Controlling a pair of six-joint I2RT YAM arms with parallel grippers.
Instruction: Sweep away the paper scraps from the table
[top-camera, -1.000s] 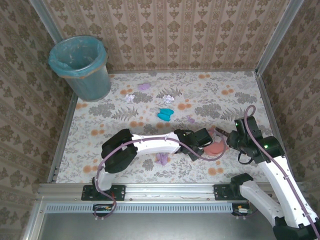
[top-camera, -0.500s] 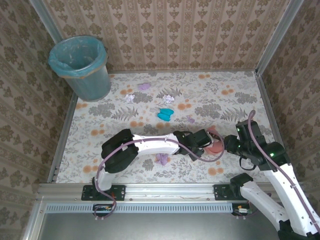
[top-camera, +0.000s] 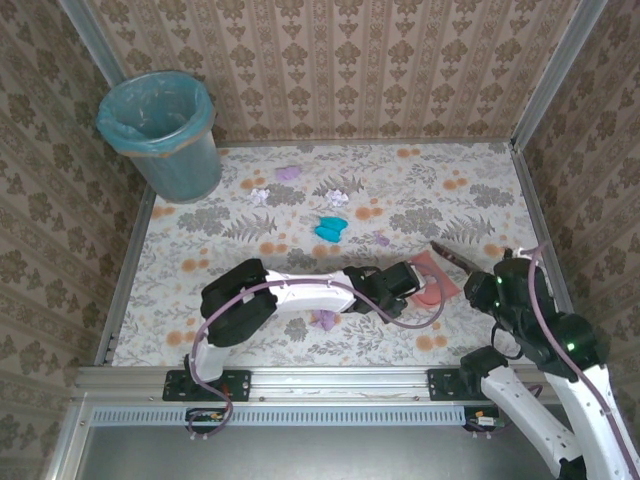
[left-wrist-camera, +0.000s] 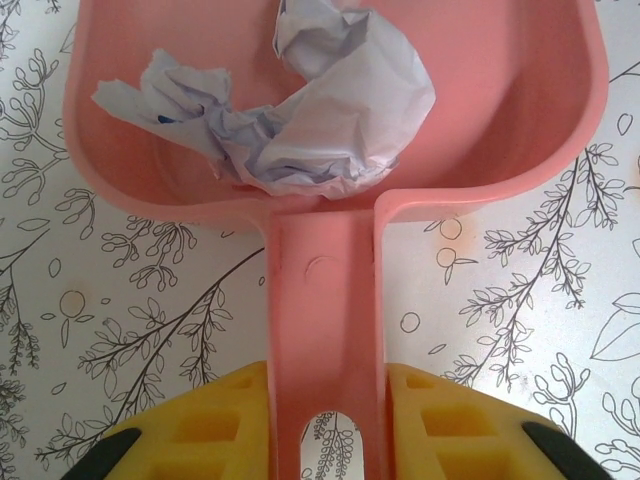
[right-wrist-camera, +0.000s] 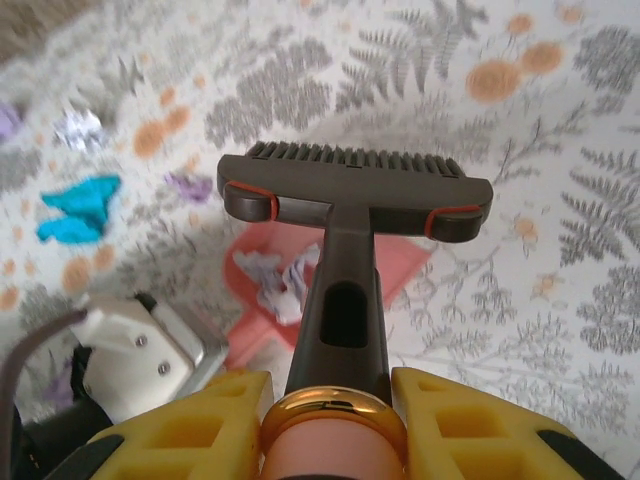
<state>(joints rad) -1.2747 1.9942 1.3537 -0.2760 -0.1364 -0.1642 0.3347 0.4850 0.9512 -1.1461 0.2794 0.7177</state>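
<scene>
The right arm has risen a little, its brush (right-wrist-camera: 355, 185) still by the pink dustpan (left-wrist-camera: 480, 120). The right gripper (right-wrist-camera: 330, 400) is clenched on the brush handle; the left gripper (left-wrist-camera: 325, 420) clamps the dustpan handle. Left wrist view: a crumpled white wad (left-wrist-camera: 330, 110) lies in the pan. Overhead: a teal scrap (top-camera: 330, 228) and a lilac scrap (top-camera: 288, 172) lie on the table (top-camera: 200, 260).

On my L wrist cam I've got the pink dustpan (left-wrist-camera: 500, 130) over the tablecloth (left-wrist-camera: 130, 330), scoop at top of frame, handle (left-wrist-camera: 325, 320) running straight down toward me. Left gripper (left-wrist-camera: 327, 425) is clamped on that handle, yellow fingers (left-wrist-camera: 215, 425) pressed vs both its sides. One crumpled paper scrap (left-wrist-camera: 320, 120), pale lilac-white, sits in the pan by the back wall, spreading from centre to left. Slot low in the handle shows cloth thru it.
</scene>
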